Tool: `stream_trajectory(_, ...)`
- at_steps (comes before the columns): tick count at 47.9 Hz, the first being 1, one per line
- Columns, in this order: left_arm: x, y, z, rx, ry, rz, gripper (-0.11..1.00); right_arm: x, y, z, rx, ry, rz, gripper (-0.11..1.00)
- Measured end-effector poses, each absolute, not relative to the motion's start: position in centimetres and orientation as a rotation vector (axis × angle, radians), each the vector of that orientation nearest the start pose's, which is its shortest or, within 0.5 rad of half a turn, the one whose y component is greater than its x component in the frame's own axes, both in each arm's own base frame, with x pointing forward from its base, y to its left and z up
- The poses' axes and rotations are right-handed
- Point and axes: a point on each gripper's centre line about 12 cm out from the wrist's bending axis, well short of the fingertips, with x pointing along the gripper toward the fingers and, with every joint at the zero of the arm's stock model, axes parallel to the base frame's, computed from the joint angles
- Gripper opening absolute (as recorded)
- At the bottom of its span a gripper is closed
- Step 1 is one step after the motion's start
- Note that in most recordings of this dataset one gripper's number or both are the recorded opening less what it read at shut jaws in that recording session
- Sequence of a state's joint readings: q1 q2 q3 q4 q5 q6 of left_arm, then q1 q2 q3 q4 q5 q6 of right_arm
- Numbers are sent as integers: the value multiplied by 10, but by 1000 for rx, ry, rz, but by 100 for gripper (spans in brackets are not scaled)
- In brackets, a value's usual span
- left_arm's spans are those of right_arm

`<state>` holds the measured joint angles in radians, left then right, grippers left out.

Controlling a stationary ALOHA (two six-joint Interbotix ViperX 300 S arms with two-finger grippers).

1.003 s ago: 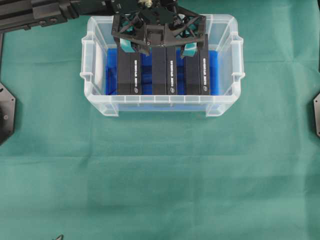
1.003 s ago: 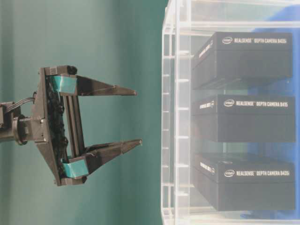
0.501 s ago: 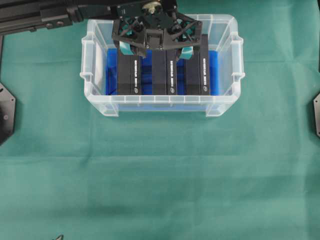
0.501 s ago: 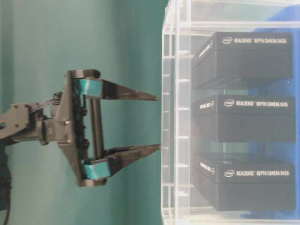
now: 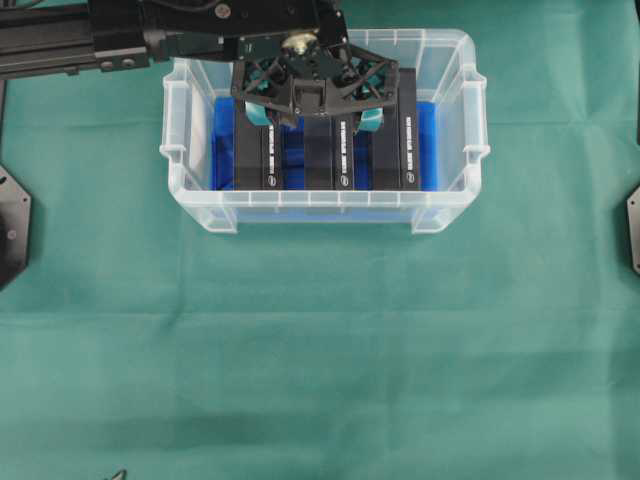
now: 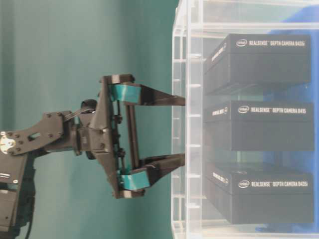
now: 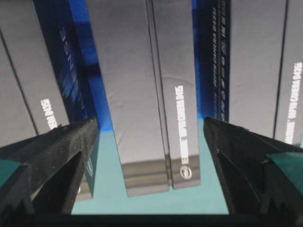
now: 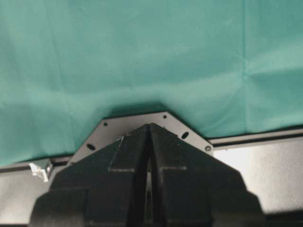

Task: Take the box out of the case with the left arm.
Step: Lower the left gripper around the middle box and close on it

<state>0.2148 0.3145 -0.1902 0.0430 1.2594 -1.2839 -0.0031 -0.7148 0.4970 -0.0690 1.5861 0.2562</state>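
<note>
The clear case (image 5: 325, 214) with its blue floor stands at the back middle of the green cloth. Three black boxes stand on edge inside it, side by side. My left gripper (image 5: 312, 112) hangs open over the middle box (image 5: 328, 160). In the left wrist view its fingers (image 7: 71, 142) straddle that box (image 7: 142, 94), with a gap on each side. In the table-level view the left gripper (image 6: 183, 130) has its tips level with the case's rim (image 6: 179, 50). My right gripper (image 8: 149, 126) is shut on nothing, away from the case.
The left arm's long link (image 5: 80, 40) crosses the top left, behind the case. Black base plates sit at the left edge (image 5: 12, 225) and right edge (image 5: 632, 230). Green cloth (image 5: 320, 350) covers the table in front of the case.
The left gripper has come down toward the case, still wide open, from well above the rim to level with it. The boxes have not moved.
</note>
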Motion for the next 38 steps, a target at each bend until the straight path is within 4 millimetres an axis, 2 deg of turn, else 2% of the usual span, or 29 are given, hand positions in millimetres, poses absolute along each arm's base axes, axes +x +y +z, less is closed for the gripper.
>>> stream_trajectory(15,456,110,227,-1176,1035,1063,98,165,-9,342,171,1349,-236,0)
stream_trajectory(38,460,112,195,-1169,1066,1082,98,165,-9,342,171,1349,-236,0)
